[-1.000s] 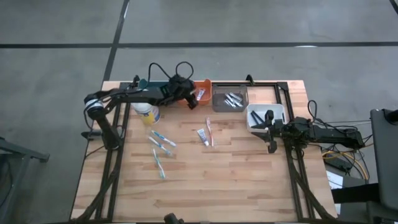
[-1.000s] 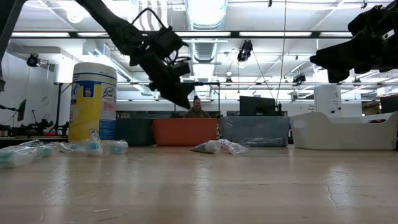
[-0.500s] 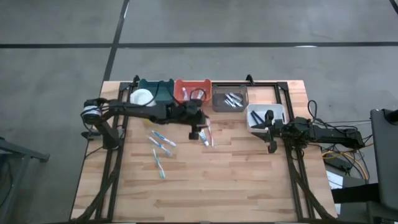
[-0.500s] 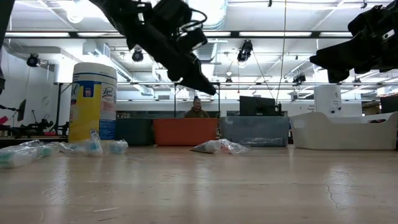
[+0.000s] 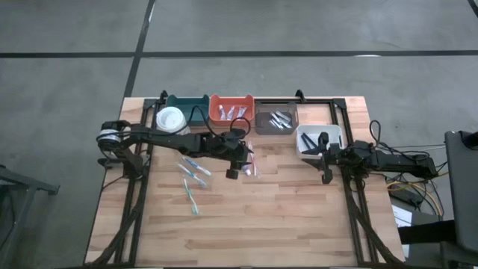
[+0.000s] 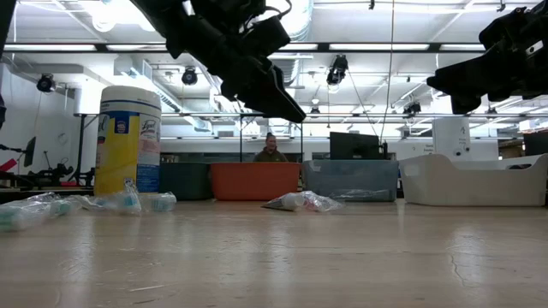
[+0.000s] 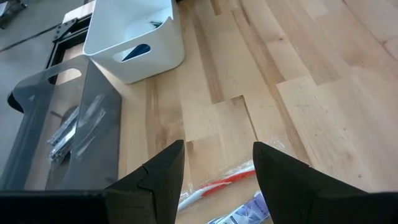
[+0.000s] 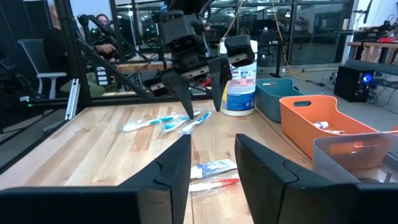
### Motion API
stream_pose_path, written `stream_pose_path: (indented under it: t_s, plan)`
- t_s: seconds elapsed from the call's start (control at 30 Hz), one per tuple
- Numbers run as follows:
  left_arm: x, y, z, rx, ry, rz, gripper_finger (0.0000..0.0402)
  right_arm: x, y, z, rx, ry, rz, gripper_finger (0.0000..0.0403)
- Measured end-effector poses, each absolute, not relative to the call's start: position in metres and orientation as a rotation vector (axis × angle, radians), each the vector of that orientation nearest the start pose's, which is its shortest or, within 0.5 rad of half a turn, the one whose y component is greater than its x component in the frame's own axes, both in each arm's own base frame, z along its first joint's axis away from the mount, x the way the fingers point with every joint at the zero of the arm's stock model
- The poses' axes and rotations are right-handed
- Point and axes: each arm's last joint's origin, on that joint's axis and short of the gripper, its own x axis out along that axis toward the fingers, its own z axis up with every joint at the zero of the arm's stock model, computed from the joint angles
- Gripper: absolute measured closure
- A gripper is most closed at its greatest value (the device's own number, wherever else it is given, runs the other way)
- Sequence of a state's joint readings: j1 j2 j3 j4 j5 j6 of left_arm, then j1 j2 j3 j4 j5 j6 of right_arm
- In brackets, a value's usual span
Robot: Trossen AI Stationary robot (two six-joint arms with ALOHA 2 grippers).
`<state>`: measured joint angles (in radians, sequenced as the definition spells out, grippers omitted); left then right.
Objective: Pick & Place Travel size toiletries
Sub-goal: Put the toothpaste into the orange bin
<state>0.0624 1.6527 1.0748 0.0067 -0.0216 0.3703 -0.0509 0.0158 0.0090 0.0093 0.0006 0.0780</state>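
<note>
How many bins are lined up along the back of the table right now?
4: teal bin farthest left, then orange bin, grey bin, and white bin nearest the right arm. None looks hidden.

Your tabletop [image 5: 284, 217] is pale butcher-block wood. Along its far edge you have four bins side by side: a teal bin [image 5: 196, 104], an orange bin [image 5: 231, 109], a grey bin [image 5: 275, 119] and, nearer the right corner, a white bin [image 5: 317, 140]. A wipes canister [image 5: 172, 119] stands just beside the teal bin. Directly on the wood you see three teal-blue toothbrushes [image 5: 193, 173] left of centre, and a pink toothbrush [image 5: 252, 159] lying beside a mini tube [image 8: 212, 167] near the middle.
</note>
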Motion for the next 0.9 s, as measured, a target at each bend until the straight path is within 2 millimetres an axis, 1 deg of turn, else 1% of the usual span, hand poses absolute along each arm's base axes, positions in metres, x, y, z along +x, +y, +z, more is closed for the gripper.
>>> stream_pose_path:
  t_s: [0.2, 0.33, 0.47, 0.67, 0.77, 0.9]
  plan:
    - [0.359, 0.023, 0.228, 0.321, 0.586, -0.021, 0.0207, 0.098, -0.005, 0.166, 0.078, -0.004, -0.051, 0.0274]
    - [0.354, 0.022, 0.218, 0.318, 0.619, -0.03, 0.0207, 0.098, -0.005, 0.166, 0.078, -0.005, -0.051, 0.0273]
    - [0.347, 0.02, 0.202, 0.312, 0.661, -0.049, 0.0207, 0.098, -0.005, 0.166, 0.078, -0.004, -0.052, 0.0278]
    - [0.342, 0.015, 0.19, 0.307, 0.586, -0.106, 0.0207, 0.098, -0.005, 0.166, 0.078, -0.005, -0.051, 0.0285]
    - [0.34, 0.013, 0.187, 0.316, 0.566, -0.154, 0.0207, 0.098, -0.005, 0.166, 0.076, -0.004, -0.051, 0.0283]
    - [0.339, 0.013, 0.182, 0.314, 0.542, -0.171, 0.0207, 0.098, -0.005, 0.166, 0.076, -0.005, -0.052, 0.0278]
